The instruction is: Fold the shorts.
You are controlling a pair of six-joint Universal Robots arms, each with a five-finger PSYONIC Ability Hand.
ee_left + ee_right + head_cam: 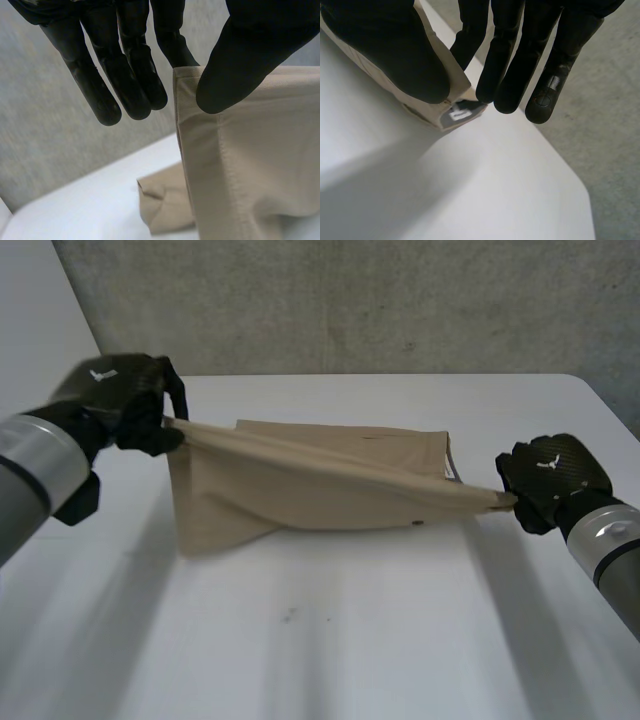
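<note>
Two hands are closed on one pair of beige shorts (pixel 300 490), which is spread across the middle of the white table (pixel 350 640). One edge of the shorts is lifted and pulled taut between the hands, while the rest of the cloth sags down to the table and lies there in folds.

At the left end of that edge, a corner is gripped by the left hand (pixel 125 400), which is held above the table. In the left wrist view the seamed corner of the shorts (pixel 250 165) is pinched between the thumb (pixel 240 60) and one finger behind the cloth; the other fingers (pixel 130 75) are kept straight and apart from the cloth. More cloth is seen bunched on the table (pixel 100 205) below.

At the right end, the opposite corner is held by the right hand (pixel 555 480), lower but still well above the table. In the right wrist view the corner (pixel 425 112) is clamped under the thumb (pixel 395 50) against a finger, the remaining fingers (pixel 510 65) being extended beside it. A small white label on dark lining (pixel 457 114) is seen on the cloth beyond that corner.

A grey wall (pixel 350 300) is seen behind the table.
</note>
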